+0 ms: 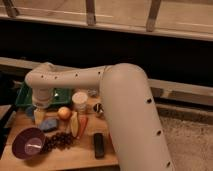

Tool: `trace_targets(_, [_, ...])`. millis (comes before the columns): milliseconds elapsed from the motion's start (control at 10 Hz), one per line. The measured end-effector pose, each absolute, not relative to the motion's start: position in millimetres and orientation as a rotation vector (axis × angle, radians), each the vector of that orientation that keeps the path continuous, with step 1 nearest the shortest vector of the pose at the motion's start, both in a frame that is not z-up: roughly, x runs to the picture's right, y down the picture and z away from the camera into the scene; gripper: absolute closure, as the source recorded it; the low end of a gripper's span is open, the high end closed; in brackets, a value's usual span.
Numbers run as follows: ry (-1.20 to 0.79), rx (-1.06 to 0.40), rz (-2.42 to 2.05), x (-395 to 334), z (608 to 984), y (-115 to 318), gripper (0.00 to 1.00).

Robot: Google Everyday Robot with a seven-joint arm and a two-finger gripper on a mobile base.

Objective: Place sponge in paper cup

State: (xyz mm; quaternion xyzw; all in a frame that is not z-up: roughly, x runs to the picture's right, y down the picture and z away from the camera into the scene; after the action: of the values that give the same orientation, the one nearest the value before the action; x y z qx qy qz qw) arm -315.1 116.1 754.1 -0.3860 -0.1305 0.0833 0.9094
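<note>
A blue sponge (48, 124) lies on the wooden table (75, 159), left of centre, in front of an orange fruit (64, 112). A white paper cup (79, 100) stands upright behind and to the right of the sponge. My gripper (39, 111) hangs from the white arm (75, 79) at the left side of the table, just left of and slightly behind the sponge, well above the surface. The gripper's tips show below the arm's wrist.
A green tray (25, 95) sits at the back left. A purple bowl (28, 143) and dark grapes (59, 141) are at the front left. A banana (74, 125), a carrot (83, 126), a black bar (99, 145) and a small can (98, 108) lie near the middle.
</note>
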Motion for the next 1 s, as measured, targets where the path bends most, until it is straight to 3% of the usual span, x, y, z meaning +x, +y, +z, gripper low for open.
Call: trace_targets(1000, [-0.111, -0.753, 0.078, -281, 780, 140, 0.27])
